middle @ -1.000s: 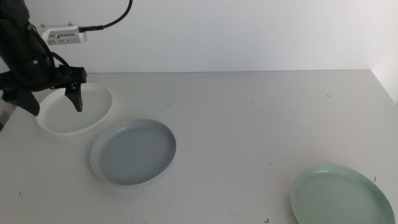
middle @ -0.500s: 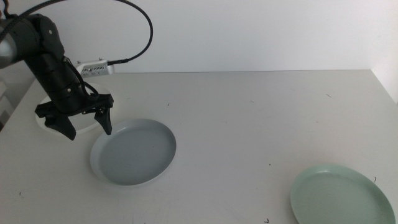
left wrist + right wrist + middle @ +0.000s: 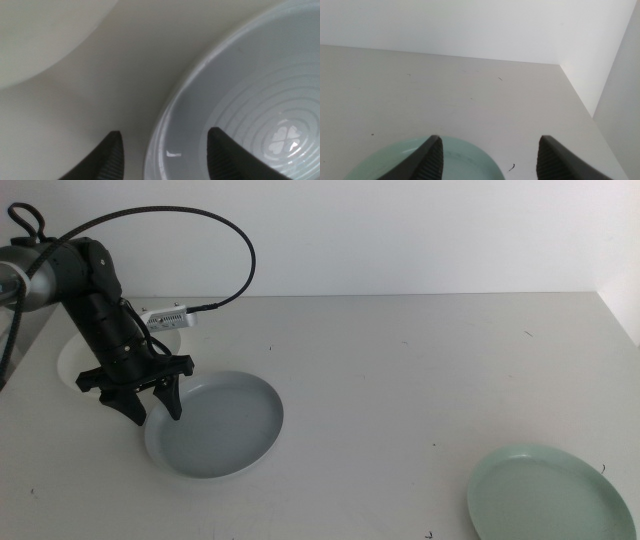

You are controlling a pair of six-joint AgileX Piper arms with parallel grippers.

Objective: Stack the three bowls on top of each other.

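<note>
Spread apart, left gripper fingers straddling the near-left rim of the pale grey-blue bowl in the middle view, one finger over the bowl's inside, the other outside above the table. White bowl just behind, largely hidden by the arm. Mint green bowl well apart at the near right corner.

From the left wrist: left gripper open wide across the grey-blue bowl's rim, clover mark visible on its floor; white bowl close by, not touching.

From the right wrist: right gripper fingers apart, held level short of the mint green bowl, holding nothing.
</note>
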